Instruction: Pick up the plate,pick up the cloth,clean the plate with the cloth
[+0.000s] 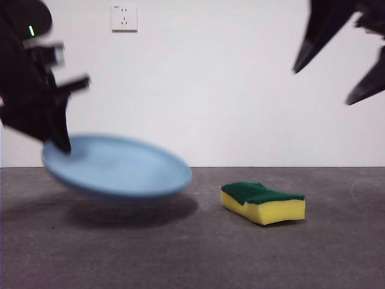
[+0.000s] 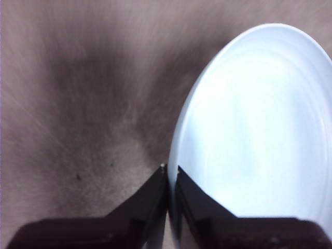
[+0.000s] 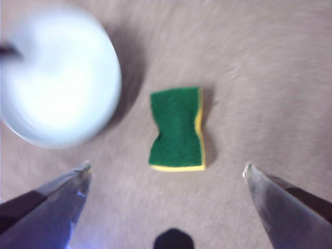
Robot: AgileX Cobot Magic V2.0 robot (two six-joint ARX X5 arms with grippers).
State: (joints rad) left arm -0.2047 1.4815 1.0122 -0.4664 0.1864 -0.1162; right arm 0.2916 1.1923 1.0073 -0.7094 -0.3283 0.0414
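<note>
Left gripper (image 2: 171,174) clenched the lifted plate (image 1: 117,167); right gripper (image 3: 167,171), spread wide above the sponge (image 3: 176,129), had next to descend and grasp it

Lighting is even and moderate, coming from above; in the front view the plate (image 1: 117,165) casts a soft dark shadow on the grey table (image 1: 192,253) directly beneath it, and the sponge (image 1: 263,203) throws only a thin one; the plate and the left gripper (image 1: 60,141) are smeared by motion blur, the sponge sharper; in the left wrist view the plate (image 2: 259,129) glares nearly white and the table streaks radially; the right wrist view is soft throughout, its plate (image 3: 57,78) overexposed and blurred, the sponge (image 3: 177,129) slightly fuzzy.
</note>
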